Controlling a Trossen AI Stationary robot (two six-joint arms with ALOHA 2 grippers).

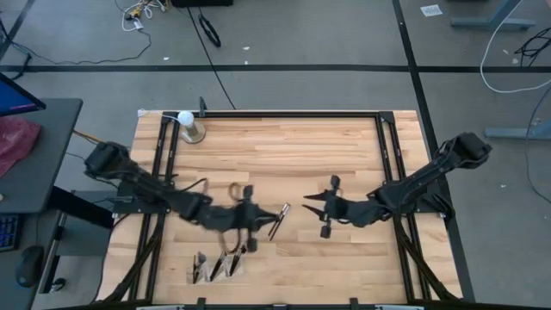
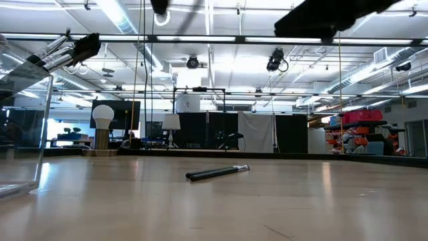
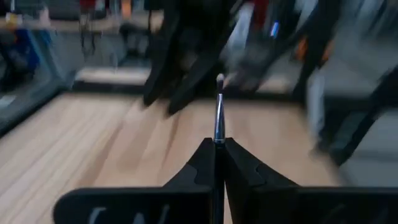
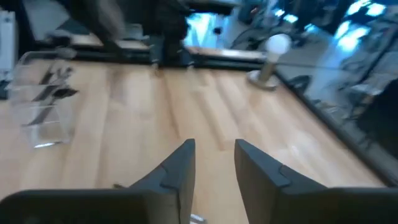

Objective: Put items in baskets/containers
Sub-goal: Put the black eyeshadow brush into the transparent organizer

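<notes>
My left gripper point(image 1: 256, 221) hovers over the middle of the table, shut on a thin makeup brush point(image 3: 219, 112) with a silvery ferrule and a small pale tip. Two dark brushes point(image 1: 278, 220) lie flat on the wood just right of it; they also show in the low view point(image 2: 217, 173). The clear organizer point(image 1: 215, 267) stands near the table's near edge with several brushes upright in it point(image 2: 67, 50); it also shows in the right wrist view point(image 4: 43, 106). My right gripper point(image 1: 323, 208) is open and empty, right of the lying brushes. My left gripper pinches the brush between its two fingers by the handle, just behind the ferrule point(image 3: 219, 134). The brush lies along the fingers, and its ferrule and tip point(image 3: 219, 79) stick out past the fingertips. It is lifted clear of the table.
A white ball on a metal stand point(image 1: 188, 125) stands at the table's far left corner and also shows in the right wrist view point(image 4: 273, 53). Bare wood lies across the far half of the table point(image 1: 284, 155). The two grippers are close together at the middle.
</notes>
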